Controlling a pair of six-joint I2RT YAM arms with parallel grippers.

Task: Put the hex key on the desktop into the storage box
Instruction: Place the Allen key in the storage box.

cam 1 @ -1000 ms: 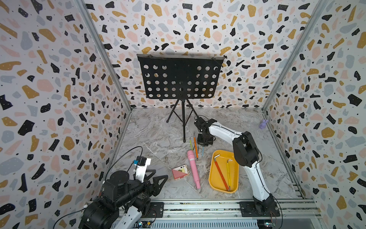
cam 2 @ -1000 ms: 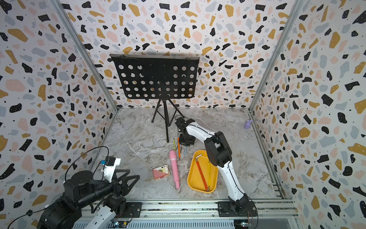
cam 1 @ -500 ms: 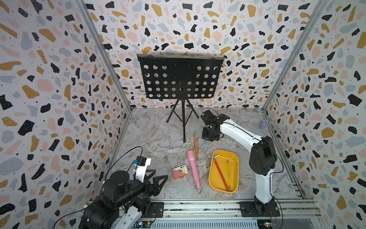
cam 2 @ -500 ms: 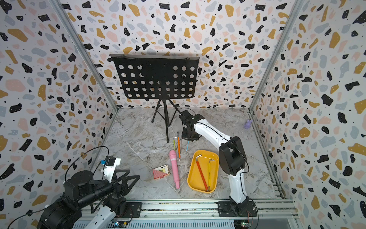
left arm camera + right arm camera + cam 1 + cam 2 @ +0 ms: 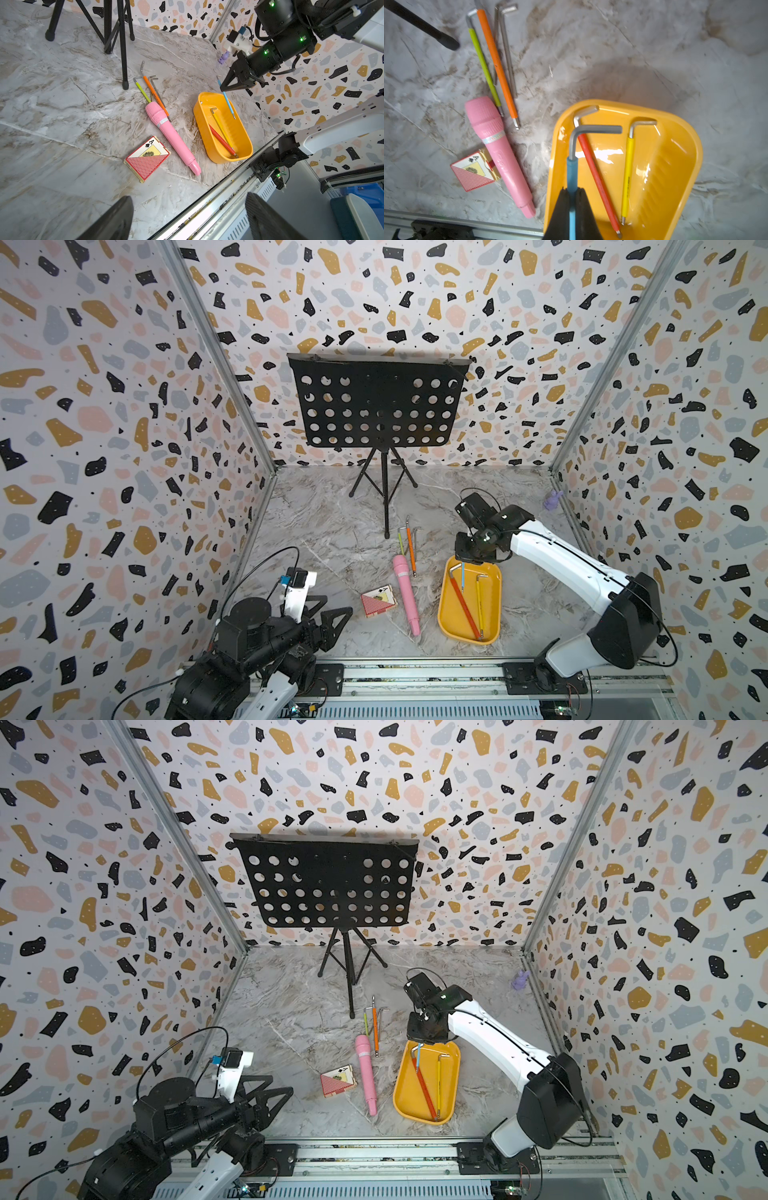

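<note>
Right gripper (image 5: 572,191) is clamped on the blue hex key (image 5: 572,172), which hangs over the far end of the storage box (image 5: 675,166); whether it touches the box floor is unclear. Red hex key (image 5: 596,176) and yellow hex key (image 5: 627,176) lie inside. Green hex key (image 5: 483,62), orange hex key (image 5: 497,66) and steel hex key (image 5: 508,58) lie on the bench (image 5: 612,52), beside the pink microphone (image 5: 496,149). Left gripper (image 5: 337,608) is spread wide and empty, front-left.

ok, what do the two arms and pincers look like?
Right arm: white links, black joints with green lights, thin black cable looped at the wrist. Left arm: mostly black, white wrist mount with a blue plug, black cable. Right pincer and left pincer: black triangular fingers.
</note>
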